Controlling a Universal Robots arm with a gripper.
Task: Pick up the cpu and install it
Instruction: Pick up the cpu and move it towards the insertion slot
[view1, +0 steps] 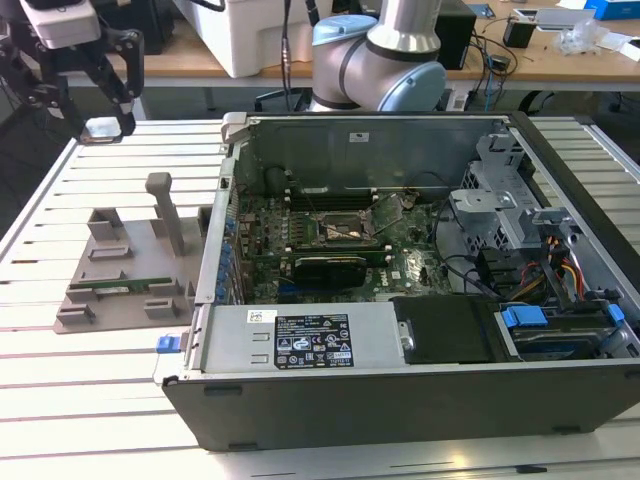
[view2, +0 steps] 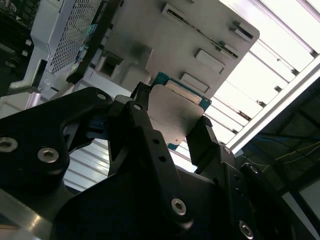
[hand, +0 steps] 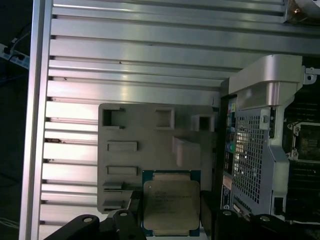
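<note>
Behind my slatted aluminium desk (view1: 100, 400) runs a long wooden worktop (view1: 565, 62) bearing a white box (view1: 255, 35); light glares off the desk's slats.

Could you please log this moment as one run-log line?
gripper: shut on cpu | cpu: held above table, clear of holder | install: not yet done

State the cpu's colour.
Silvery top, teal-green rim on the cpu; best in the first wrist view.

One cpu (hand: 171, 202), one holder (view1: 120, 262), one computer case (view1: 400, 410).
</note>
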